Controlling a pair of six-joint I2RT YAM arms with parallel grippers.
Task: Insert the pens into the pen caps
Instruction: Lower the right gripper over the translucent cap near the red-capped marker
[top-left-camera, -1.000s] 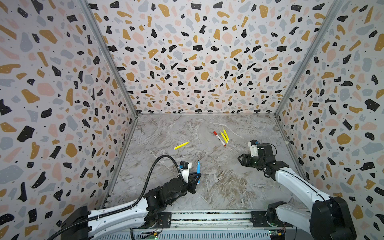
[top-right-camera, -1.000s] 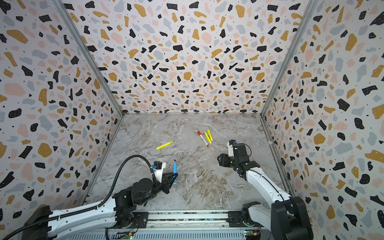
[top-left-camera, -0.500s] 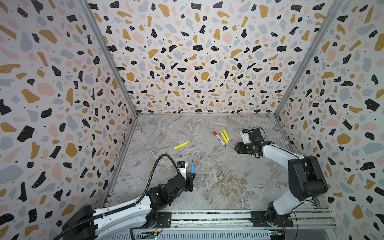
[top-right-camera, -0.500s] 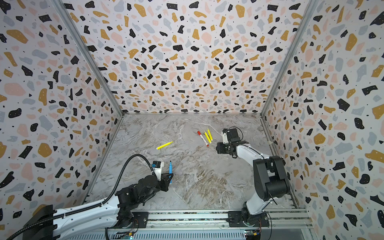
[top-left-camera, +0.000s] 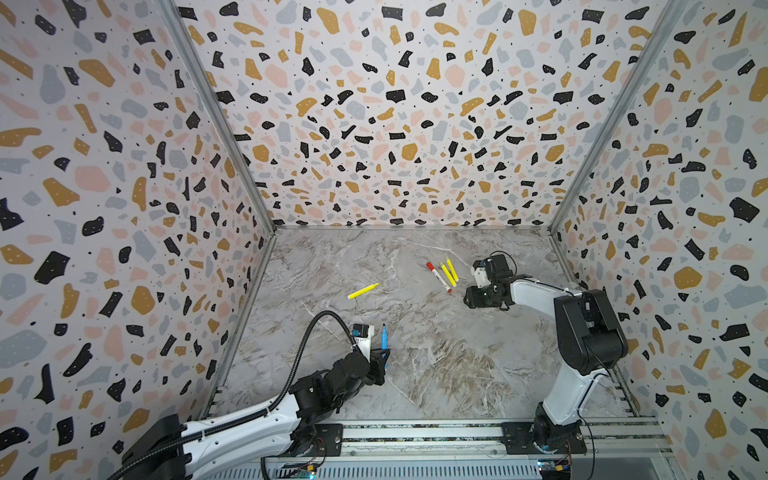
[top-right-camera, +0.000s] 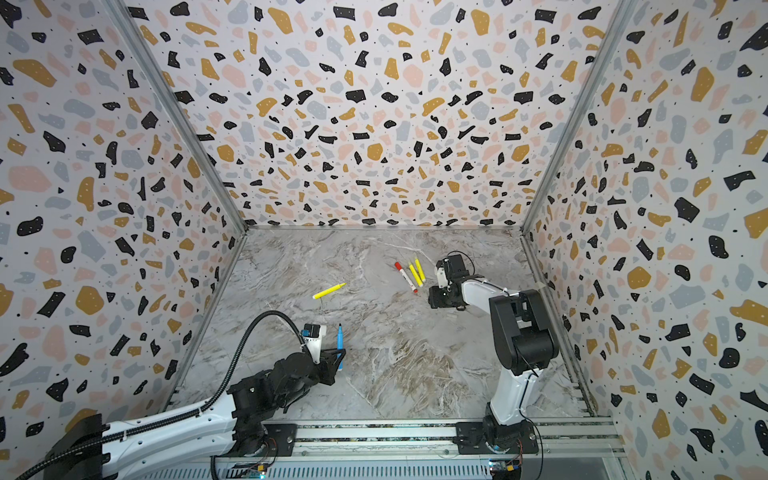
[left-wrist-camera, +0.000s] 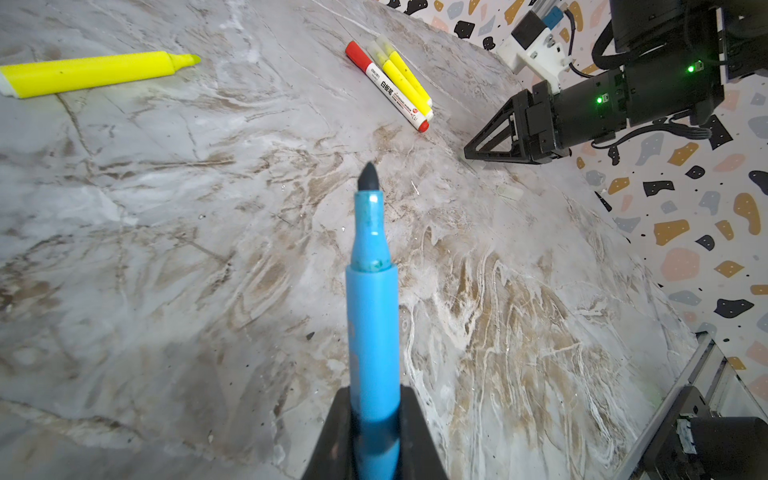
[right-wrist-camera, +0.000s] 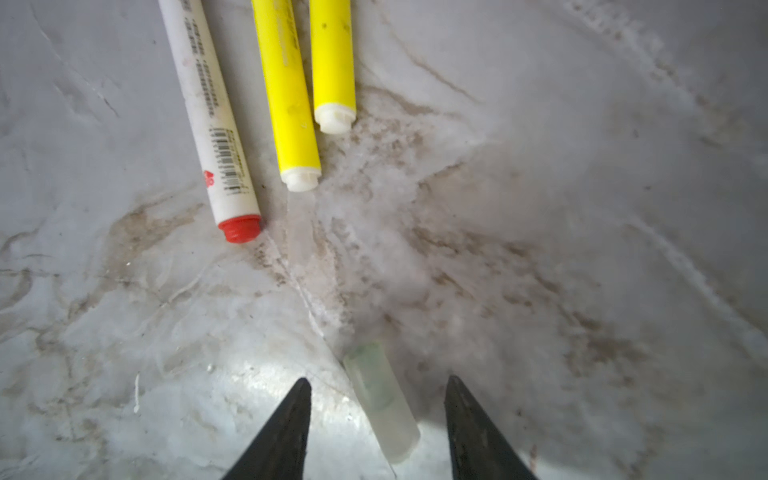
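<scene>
One-handedly pinching the blue pen (left-wrist-camera: 372, 316) in the left hand (left-wrist-camera: 374, 399); straddling, with the right hand (right-wrist-camera: 378, 379) spread, the clear pen cap (right-wrist-camera: 382, 403) lying on the tabletop (right-wrist-camera: 540, 249).

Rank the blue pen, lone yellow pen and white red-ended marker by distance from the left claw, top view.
1. The blue plastic pen: gripped in the left claw.
2. The lone yellow plastic pen: farther back, mid-table.
3. The white-barrelled marker with red ends: far back right.
</scene>
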